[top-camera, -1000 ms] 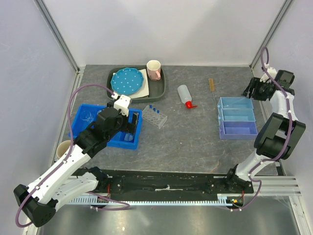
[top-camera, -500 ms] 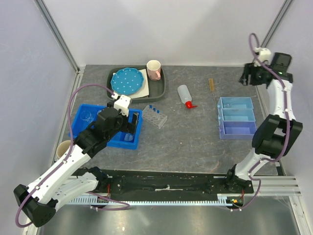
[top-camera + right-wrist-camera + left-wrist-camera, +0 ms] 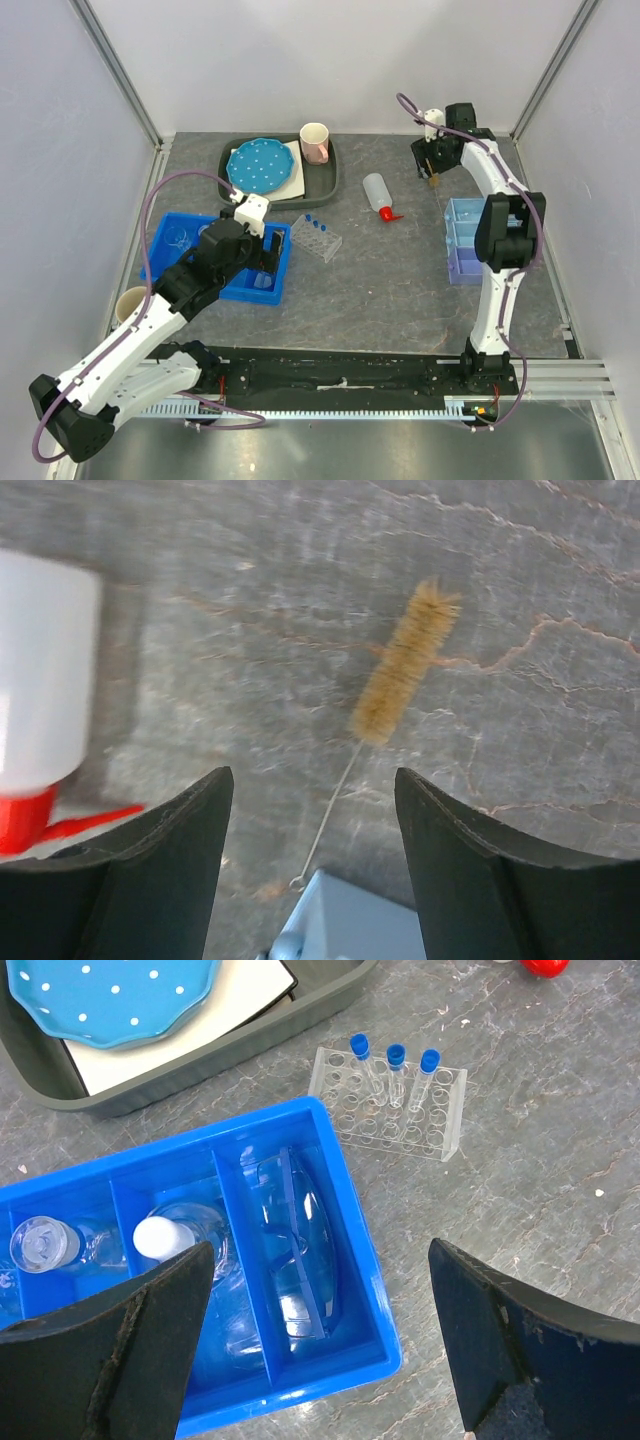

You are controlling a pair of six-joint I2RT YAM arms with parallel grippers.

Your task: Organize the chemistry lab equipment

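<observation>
My left gripper is open and empty above the right end of a blue bin. The bin holds blue goggles and clear glass flasks. A clear tube rack with three blue-capped tubes stands right of the bin. The white red-nozzled squeeze bottle lies mid-table. My right gripper is open and empty above the thin brown brush, whose wire handle points at the light blue bin.
A grey tray at the back holds the blue dotted plate and the pink-and-white mug. The light blue divided bin sits at the right. A beige cup stands by the left wall.
My right arm has swung from the far right corner leftward and now hangs over the brush. The left arm has not moved.
</observation>
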